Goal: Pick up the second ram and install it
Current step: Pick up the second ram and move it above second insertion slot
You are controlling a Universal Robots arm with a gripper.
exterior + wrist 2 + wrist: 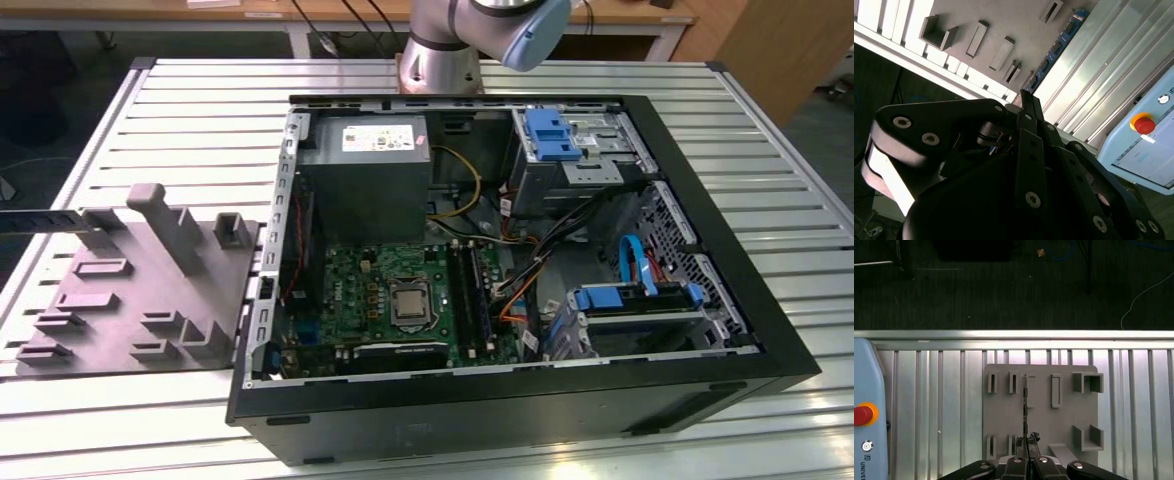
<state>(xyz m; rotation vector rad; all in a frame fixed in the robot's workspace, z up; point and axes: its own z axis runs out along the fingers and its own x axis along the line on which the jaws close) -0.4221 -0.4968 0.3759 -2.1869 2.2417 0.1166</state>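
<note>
The second ram (pixel 1056 47) is a long, narrow, dark blue board. It sticks out from my gripper's (pixel 1026 96) fingertips, which are shut on its end. The first wrist view shows the ram (pixel 1025 407) edge-on as a thin dark line over the grey slotted fixture (pixel 1064 415), with my gripper (pixel 1026 442) at its near end. The ram (pixel 47 221) hangs level at the exterior view's far left, beside the fixture (pixel 127 300). I cannot tell if it touches the fixture. The green motherboard (pixel 367 290) with its long black slots (pixel 463 290) lies inside the open case.
The black computer case (pixel 534 400) lies open on the slatted metal table (pixel 160 110), with a grey power-supply box (pixel 363 160), cables and blue drive brackets (pixel 550 135) inside. A pale blue pendant with a red stop button (pixel 861 415) rests beside the fixture. The table edge (pixel 1014 333) lies beyond it.
</note>
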